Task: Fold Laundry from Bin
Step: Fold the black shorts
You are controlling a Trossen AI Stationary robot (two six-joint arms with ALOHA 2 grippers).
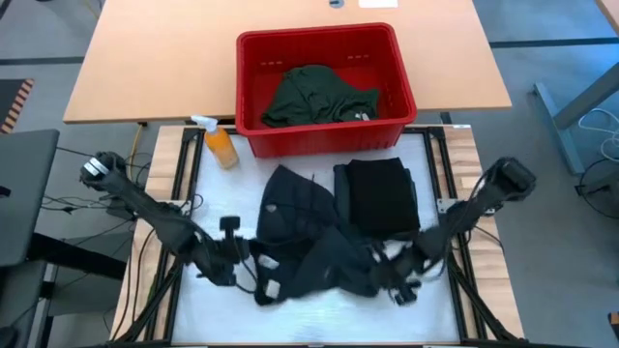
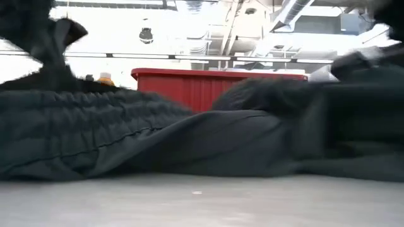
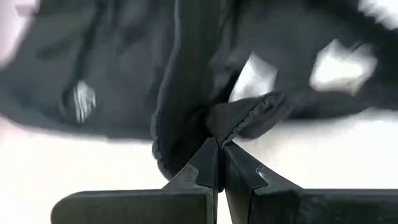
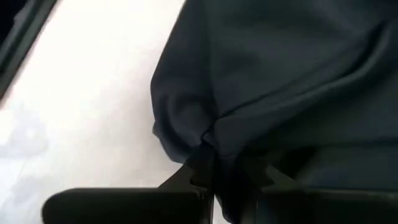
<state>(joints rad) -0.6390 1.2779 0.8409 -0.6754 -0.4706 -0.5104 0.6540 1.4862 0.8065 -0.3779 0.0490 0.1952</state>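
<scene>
A black garment [image 1: 305,237] lies crumpled on the white table top, in front of the red bin [image 1: 319,35]; the low view shows it as a wide dark heap [image 2: 189,145]. My left gripper [image 1: 259,278] is shut on its near left part, and my right gripper [image 1: 398,282] is shut on its near right part. A second black garment [image 1: 379,198], folded into a rectangle, lies flat just beyond. Inside the bin rests a dark green garment [image 1: 314,97]. My left gripper pinches a small bunched fold of the black garment [image 3: 242,115] between its two fingertips [image 3: 208,163], coming in slanting down from the table's left. The cloth gathers into creases at the fingers, and the rest of the garment lies on the table. My right gripper pinches a gathered fold of the same garment [image 4: 199,134] between its two fingers, slanting down from the table's right. The cloth puckers at the fingertips and spreads away from them over the table; how many layers it has, I cannot tell.
An orange spray bottle [image 1: 221,145] stands left of the bin's near corner. Dark frame rails [image 1: 464,261] run along both sides of the white surface. A bare white strip [image 1: 309,324] lies along the near edge.
</scene>
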